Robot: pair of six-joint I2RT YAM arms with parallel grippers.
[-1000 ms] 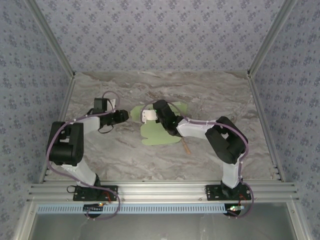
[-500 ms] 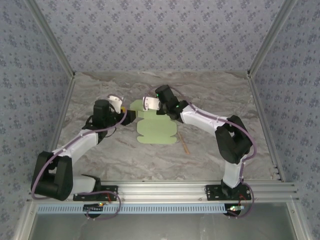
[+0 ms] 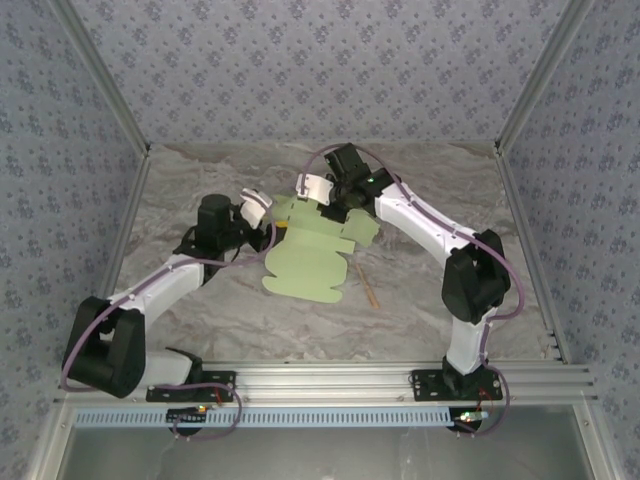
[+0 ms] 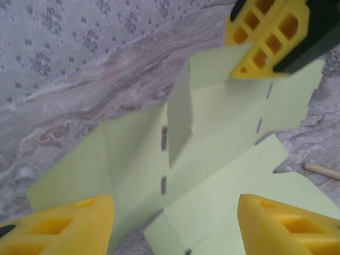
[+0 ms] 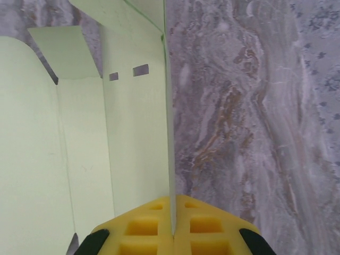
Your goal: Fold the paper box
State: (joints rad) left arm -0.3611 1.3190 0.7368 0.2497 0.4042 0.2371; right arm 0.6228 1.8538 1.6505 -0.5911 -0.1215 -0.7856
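Observation:
The paper box [image 3: 308,258] is a flat pale green die-cut sheet in the middle of the table, its far edge raised. My right gripper [image 3: 335,208] is shut on that far edge; in the right wrist view the card [image 5: 79,133] stands edge-on, pinched between the yellow fingers of the right gripper [image 5: 172,212]. My left gripper [image 3: 272,228] is at the sheet's left side, open. In the left wrist view its yellow fingertips [image 4: 71,223] stand wide apart just above the sheet [image 4: 223,175], touching nothing. The right gripper's fingers [image 4: 268,34] clamp a flap at top right.
A thin tan wooden stick [image 3: 368,290] lies on the marble table just right of the sheet; its end shows in the left wrist view [image 4: 321,170]. Patterned walls [image 3: 320,60] close in the table on three sides. An aluminium rail [image 3: 320,380] runs along the near edge.
My right arm has stretched towards the far wall, taking the sheet's edge up and away. My left arm has reached out to the sheet's left side and its jaws have widened.

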